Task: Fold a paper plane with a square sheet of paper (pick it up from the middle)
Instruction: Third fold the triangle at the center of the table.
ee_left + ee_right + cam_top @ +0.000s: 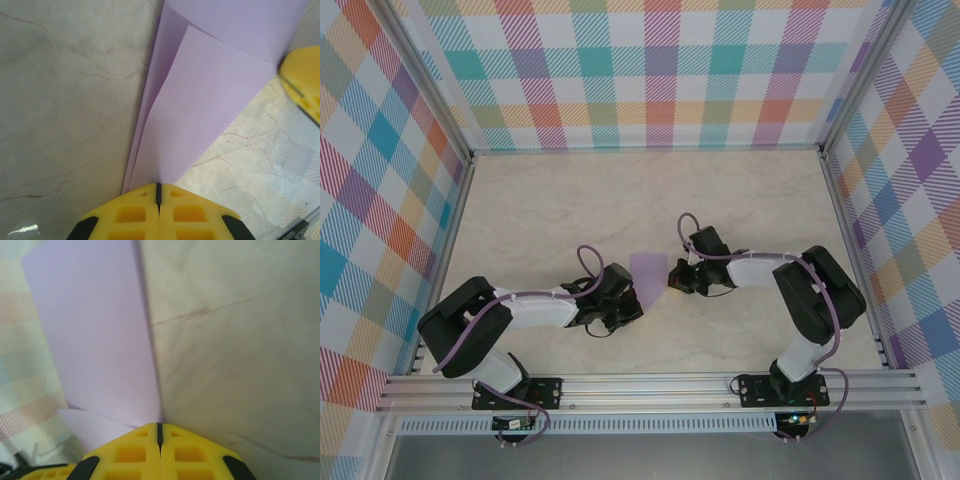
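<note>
The lavender sheet of paper (649, 277) is held up between the two grippers near the table's middle, folded into a narrowing shape. My left gripper (628, 300) is shut on its lower left part; in the left wrist view the paper (200, 100) rises from the closed yellow fingertips (159, 192) in two layers. My right gripper (672, 277) is shut on the paper's right edge; in the right wrist view the paper (95, 340) stands up from the closed jaws (159, 431). The yellow right fingers (305, 85) show at the left wrist view's right edge.
The pale marble tabletop (570, 210) lies open around the arms. Checked plaid walls (650, 70) enclose the back and both sides. An aluminium rail (650, 385) runs along the near edge by the arm bases.
</note>
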